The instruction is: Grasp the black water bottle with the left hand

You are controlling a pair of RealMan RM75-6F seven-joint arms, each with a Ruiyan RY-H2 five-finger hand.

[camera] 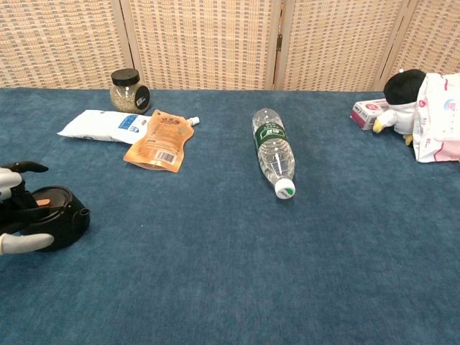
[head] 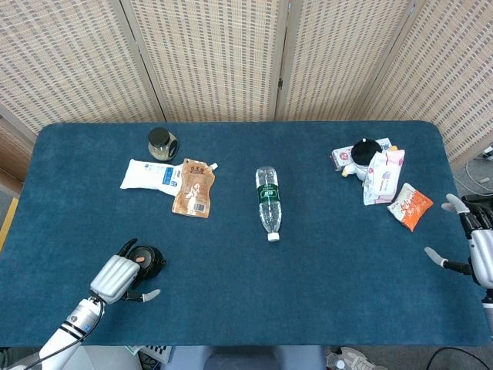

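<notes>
The black water bottle (head: pixel 147 259), squat with an orange button on its lid, stands near the table's front left corner and shows too in the chest view (camera: pixel 56 217). My left hand (head: pixel 115 277) sits just left of it and cups it. The fingers (camera: pixel 21 167) reach over its far side and the thumb (camera: pixel 25 244) lies along its near side. They are still spread and not closed tight on the bottle. My right hand (head: pixel 474 247) hovers at the table's right edge, fingers apart, holding nothing.
A clear plastic bottle (head: pixel 268 199) lies mid-table. A jar (head: pixel 161 143), a white pack (head: pixel 150 175) and an orange pouch (head: pixel 193 189) lie at the back left. A plush toy, a box, a white-pink pack and an orange packet (head: pixel 411 205) lie at the right.
</notes>
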